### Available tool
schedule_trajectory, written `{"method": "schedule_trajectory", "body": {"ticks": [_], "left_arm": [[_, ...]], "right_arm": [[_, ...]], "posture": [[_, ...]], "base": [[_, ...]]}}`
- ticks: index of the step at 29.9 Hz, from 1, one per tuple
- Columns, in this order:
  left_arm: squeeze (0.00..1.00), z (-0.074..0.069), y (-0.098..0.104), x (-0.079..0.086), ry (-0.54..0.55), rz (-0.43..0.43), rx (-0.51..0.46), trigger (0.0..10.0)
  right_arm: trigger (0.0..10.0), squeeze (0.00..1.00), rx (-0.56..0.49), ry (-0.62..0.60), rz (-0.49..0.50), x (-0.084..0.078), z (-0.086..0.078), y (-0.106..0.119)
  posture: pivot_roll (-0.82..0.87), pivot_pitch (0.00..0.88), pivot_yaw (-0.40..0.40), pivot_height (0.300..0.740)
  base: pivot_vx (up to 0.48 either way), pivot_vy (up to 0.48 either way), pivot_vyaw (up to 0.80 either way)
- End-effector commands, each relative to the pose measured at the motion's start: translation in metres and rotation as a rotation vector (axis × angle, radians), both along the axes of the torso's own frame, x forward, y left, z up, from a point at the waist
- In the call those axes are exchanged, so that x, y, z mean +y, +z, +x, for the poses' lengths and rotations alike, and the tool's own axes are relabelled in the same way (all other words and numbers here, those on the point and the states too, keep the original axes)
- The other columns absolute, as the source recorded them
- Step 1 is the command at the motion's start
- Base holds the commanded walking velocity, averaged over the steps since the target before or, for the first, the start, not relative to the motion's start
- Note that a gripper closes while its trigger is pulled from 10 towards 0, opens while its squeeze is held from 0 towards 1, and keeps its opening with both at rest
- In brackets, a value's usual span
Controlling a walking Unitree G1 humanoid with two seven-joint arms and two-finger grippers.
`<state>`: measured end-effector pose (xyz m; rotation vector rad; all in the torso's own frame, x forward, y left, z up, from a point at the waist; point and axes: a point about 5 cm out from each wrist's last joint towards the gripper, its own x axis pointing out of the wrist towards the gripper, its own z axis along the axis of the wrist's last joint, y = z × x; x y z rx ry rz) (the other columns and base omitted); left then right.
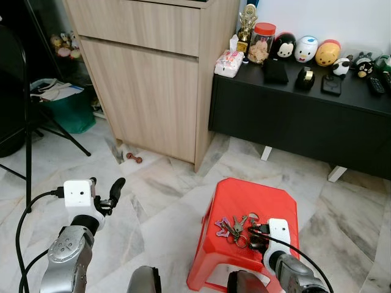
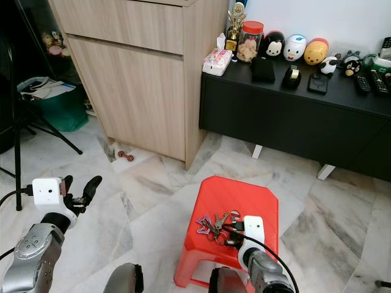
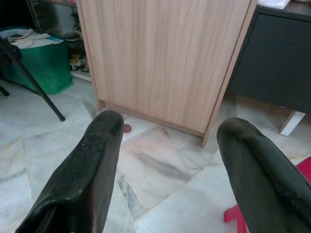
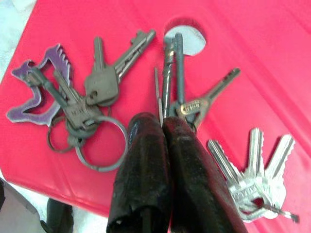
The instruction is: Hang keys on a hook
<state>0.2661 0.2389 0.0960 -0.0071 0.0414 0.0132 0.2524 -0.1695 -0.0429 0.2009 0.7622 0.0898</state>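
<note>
A bunch of keys (image 1: 235,229) on rings, with a purple charm (image 4: 36,90), lies on the red plastic stool (image 1: 244,192) low in front of me. My right gripper (image 4: 163,124) rests on the stool top. Its two fingers are pressed together on a pair of keys (image 4: 171,73) that stand on edge at its tips. More silver keys (image 4: 252,170) lie flat beside it. My left gripper (image 1: 105,183) is raised over the marble floor to the left of the stool, open and holding nothing, and faces the wooden cabinet (image 3: 165,58).
A tall wooden cabinet (image 1: 153,79) stands ahead. To its right is a low black sideboard (image 1: 305,122) carrying figurines and a jar. A green bin (image 1: 67,110) and a black folding chair's leg (image 1: 27,122) are at the left. A small red object (image 1: 133,158) lies by the cabinet foot.
</note>
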Motion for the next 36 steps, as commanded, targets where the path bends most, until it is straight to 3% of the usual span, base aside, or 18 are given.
{"method": "schedule_trajectory", "body": {"ticks": [1,4,10,19,23,25,26,27,28,36], "left_arm": [[0.0,0.001,-0.004,-0.001,-0.008,0.021,0.026,10.0],[0.0,0.002,-0.004,-0.001,-0.006,0.02,0.025,10.0],[0.0,0.004,-0.005,-0.003,-0.003,0.015,0.023,10.0],[0.0,0.005,-0.007,-0.005,0.004,0.006,0.019,10.0],[0.0,0.004,-0.008,-0.004,0.04,-0.003,-0.006,10.0],[0.0,0.003,-0.009,-0.003,0.064,-0.008,-0.016,10.0],[0.0,0.001,-0.01,-0.002,0.083,-0.014,-0.021,10.0],[0.0,0.001,-0.01,-0.002,0.083,-0.014,-0.021,10.0],[0.0,0.0,-0.011,-0.002,0.096,-0.021,-0.028,10.0],[0.0,-0.004,-0.019,-0.008,0.099,-0.041,-0.024,10.0]], "right_arm": [[0.0,0.0,-0.019,-0.021,0.002,-0.003,0.002,0.002],[0.0,0.0,-0.052,-0.034,0.005,-0.003,0.007,0.006],[0.0,0.0,-0.219,-0.07,0.024,-0.005,0.024,0.025],[0.0,0.0,-0.431,-0.08,0.014,-0.008,0.034,0.049],[0.0,0.0,-0.62,-0.151,-0.038,-0.014,0.036,0.073],[0.0,0.0,-0.667,-0.165,-0.05,-0.014,0.034,0.079],[1.6,0.0,-0.698,-0.159,-0.075,-0.013,0.031,0.083],[1.6,0.0,-0.698,-0.159,-0.075,-0.013,0.031,0.083],[10.0,0.0,-0.734,-0.13,-0.097,-0.01,0.027,0.087],[10.0,0.0,-0.781,-0.138,-0.144,-0.009,0.014,0.093]], "posture": [[0.06,0.069,-0.056,0.621],[0.06,0.065,-0.057,0.621],[0.05,0.054,-0.06,0.621],[0.04,0.039,-0.069,0.621],[0.04,0.031,-0.077,0.621],[0.03,0.027,-0.08,0.621],[0.03,0.024,-0.082,0.621],[0.03,0.024,-0.082,0.621],[0.03,0.023,-0.083,0.621],[0.03,0.004,-0.085,0.621]], "base": [[0.0,0.0,0.0],[0.0,0.0,0.0],[0.0,0.0,0.0],[0.0,0.0,0.0],[0.0,0.0,0.0],[0.0,0.0,0.0],[0.0,0.0,0.0],[0.0,0.0,0.0],[0.0,0.0,0.0],[0.0,0.0,0.0]]}}
